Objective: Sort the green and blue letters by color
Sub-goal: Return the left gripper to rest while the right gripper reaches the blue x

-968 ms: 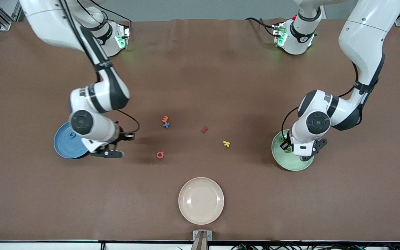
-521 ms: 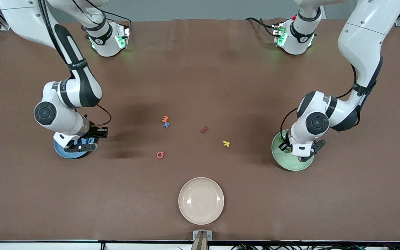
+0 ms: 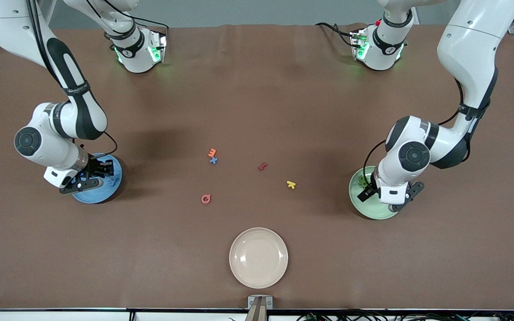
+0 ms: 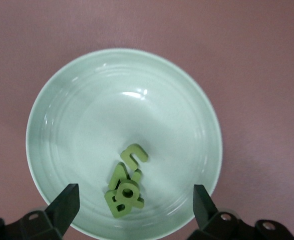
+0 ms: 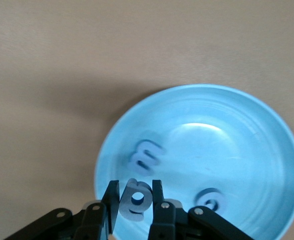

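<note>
My right gripper (image 5: 135, 200) is shut on a blue letter (image 5: 135, 199), held upright over the blue plate (image 5: 267, 130). Two more blue letters, an m (image 5: 145, 155) and a rounded one like an e, lie in that plate. A blue X (image 3: 213, 160) lies mid-table against an orange letter (image 3: 212, 153). My left gripper (image 4: 134, 210) hangs open over the green plate (image 4: 46, 100). In it several green letters lie in a pile (image 4: 122, 192), with a green hook shape (image 4: 134, 154) beside them. In the front view the right gripper (image 3: 94, 173) is over the blue plate (image 3: 105, 194) and the left gripper (image 3: 384, 198) over the green plate (image 3: 358, 203).
A red letter (image 3: 263, 166), a yellow letter (image 3: 291, 184) and a pink ring-shaped letter (image 3: 205, 199) lie loose mid-table. An empty beige plate (image 3: 258, 257) sits near the table's front edge, nearer the camera than the loose letters.
The right arm has swung toward its own end of the table, bringing the blue letter over the blue plate. The left gripper has opened over the green plate.
</note>
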### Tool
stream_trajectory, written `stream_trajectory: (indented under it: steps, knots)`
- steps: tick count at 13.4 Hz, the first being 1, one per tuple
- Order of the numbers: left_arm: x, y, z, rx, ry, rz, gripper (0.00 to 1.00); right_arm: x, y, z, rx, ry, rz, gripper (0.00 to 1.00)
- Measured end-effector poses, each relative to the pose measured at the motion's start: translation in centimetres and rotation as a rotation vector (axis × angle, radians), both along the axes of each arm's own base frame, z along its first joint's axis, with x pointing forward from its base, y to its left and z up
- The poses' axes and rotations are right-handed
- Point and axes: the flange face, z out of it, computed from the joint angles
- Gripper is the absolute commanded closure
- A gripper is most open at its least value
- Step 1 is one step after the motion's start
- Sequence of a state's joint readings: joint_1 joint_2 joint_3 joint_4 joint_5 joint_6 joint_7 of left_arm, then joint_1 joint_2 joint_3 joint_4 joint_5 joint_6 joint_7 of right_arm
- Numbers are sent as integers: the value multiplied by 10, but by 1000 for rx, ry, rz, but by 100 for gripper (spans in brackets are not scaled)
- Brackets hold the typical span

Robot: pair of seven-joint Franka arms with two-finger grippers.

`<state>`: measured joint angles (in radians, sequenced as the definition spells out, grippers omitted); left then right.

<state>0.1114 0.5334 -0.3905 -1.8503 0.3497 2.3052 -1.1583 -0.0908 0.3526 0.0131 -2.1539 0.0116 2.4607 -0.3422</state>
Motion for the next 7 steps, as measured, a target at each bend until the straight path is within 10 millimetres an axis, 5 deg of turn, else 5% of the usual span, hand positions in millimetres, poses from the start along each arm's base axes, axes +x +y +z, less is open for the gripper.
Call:
stream_trajectory:
  steps: [5,6,7]
  knots:
    - [28,10,59,35,-15,-123,0,-10,-24,-8,-4,5,12,81]
    - [35,15,76,43,-21,-161,0,-12,-26,-10,-4,9,12,72]
    - [43,21,94,50,-32,-196,0,-14,-26,-12,-3,14,13,49]
